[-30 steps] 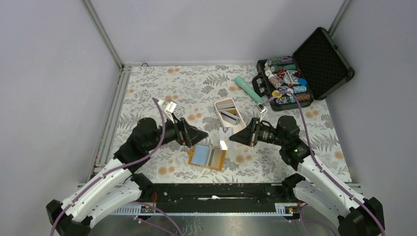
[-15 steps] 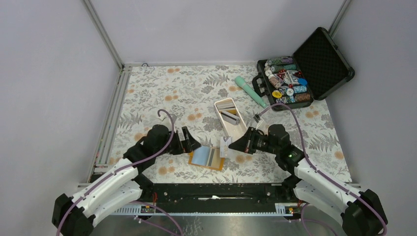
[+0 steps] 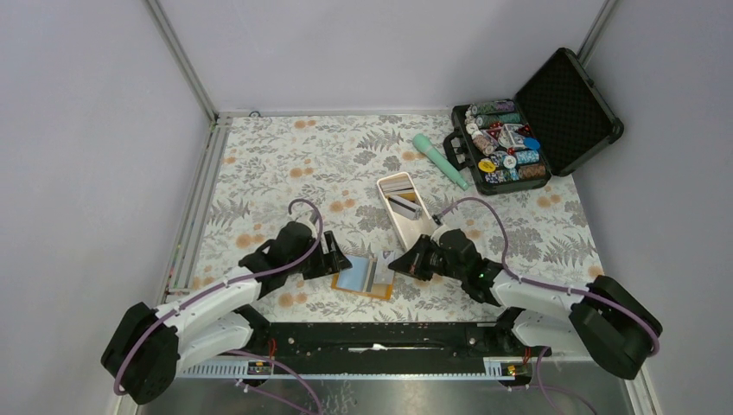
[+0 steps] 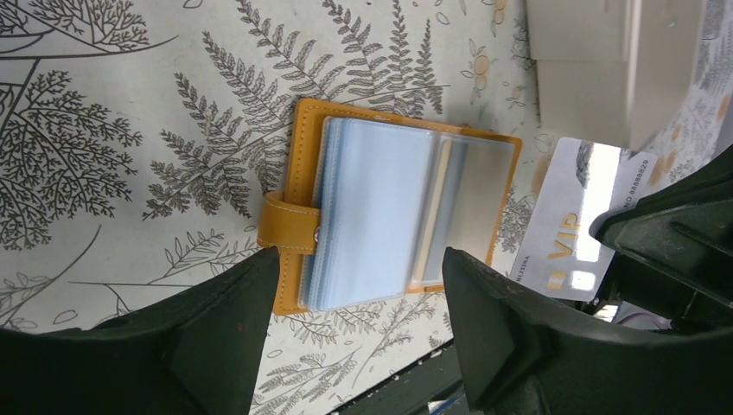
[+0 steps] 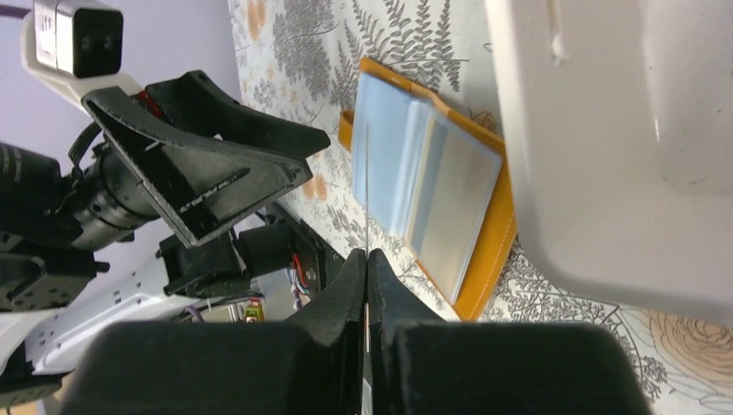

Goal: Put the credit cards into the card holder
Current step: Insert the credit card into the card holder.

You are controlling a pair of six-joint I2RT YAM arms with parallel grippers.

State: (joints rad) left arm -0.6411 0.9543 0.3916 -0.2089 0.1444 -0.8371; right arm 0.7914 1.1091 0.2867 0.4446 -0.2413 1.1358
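Both arms drop low and close in on the card holder [image 3: 363, 277] vs 1 s back. L gripper [image 3: 333, 259] now sits at its 9 o'clock edge and R gripper [image 3: 399, 262] at its 3 o'clock. Both were higher up, either side of the white tray's [image 3: 406, 212] near end.

State now: holder lies open & flat on the floral cloth [image 3: 285, 164], at the tray's 6 o'clock end, blue pockets up. L jaws are spread, one finger each side of the snap-tab edge in the wrist view; can't tell if they touch it. R jaws are pressed together, pinching one credit card [image 4: 570, 229] (white, "VIP") by its end. The card is on edge, held over the holder's 3 o'clock side, not yet in a pocket. Spare cards [image 3: 399, 184] lie in the tray.

Risks, my read:
- Holder isn't pinned. A push toward 9 o'clock prob. slides it instead of seating the card.
- Pocket mouths are thin, floppy film, so a card corner may snag or ride over the top.
- The pinch is on the card's end only, so a side load could twist it in the jaws.
- Tray wall is close to the R wrist; a bump shifts the tray.

Other diffs: the card travels w/ R gripper from the tray's end down to the holder. Holder, tray & chip case [image 3: 519, 147] at 1 o'clock look unmoved.
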